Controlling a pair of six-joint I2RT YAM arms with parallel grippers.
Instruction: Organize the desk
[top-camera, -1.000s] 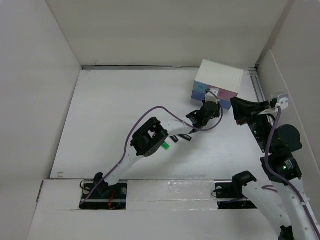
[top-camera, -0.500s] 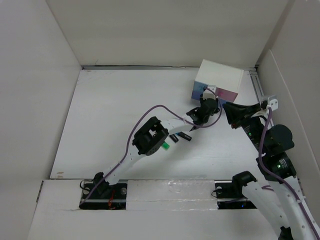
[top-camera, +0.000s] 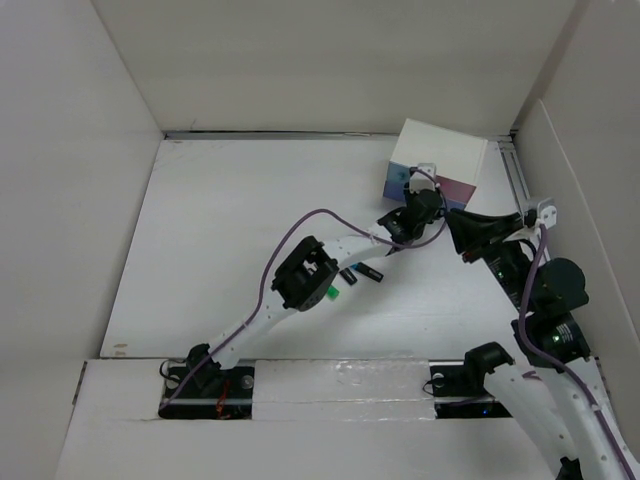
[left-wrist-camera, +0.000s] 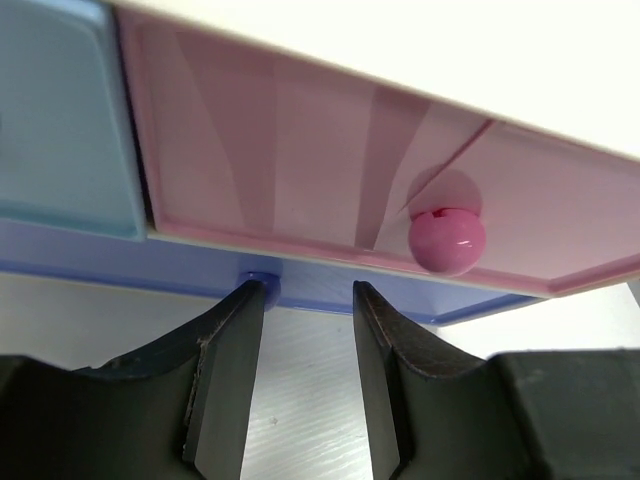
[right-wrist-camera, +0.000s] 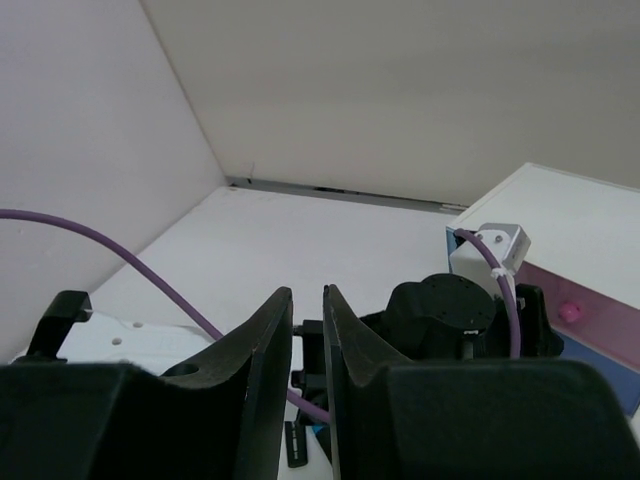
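The desk (top-camera: 220, 230) is a white tabletop walled by white panels. A small white drawer box (top-camera: 445, 150) stands at its far right. My left gripper (top-camera: 420, 196) reaches up to the box's front. In the left wrist view the gripper (left-wrist-camera: 308, 290) is open, with its tips at the bottom blue drawer (left-wrist-camera: 330, 300). That drawer's small blue knob (left-wrist-camera: 258, 281) sits by the left fingertip. Above is a pink drawer (left-wrist-camera: 300, 160) with a pink knob (left-wrist-camera: 446, 240). My right gripper (top-camera: 456, 219) hovers just right of the left one; in its wrist view the gripper (right-wrist-camera: 307, 292) is nearly closed and empty.
Small dark objects (top-camera: 366, 272) and a green bit (top-camera: 328, 292) lie on the desk under the left arm. One dark piece also shows in the right wrist view (right-wrist-camera: 297, 445). The left arm's purple cable (top-camera: 300, 225) loops above the desk.
My left gripper has moved level, closing in on the drawer box front. The right arm has shifted slightly left toward it.
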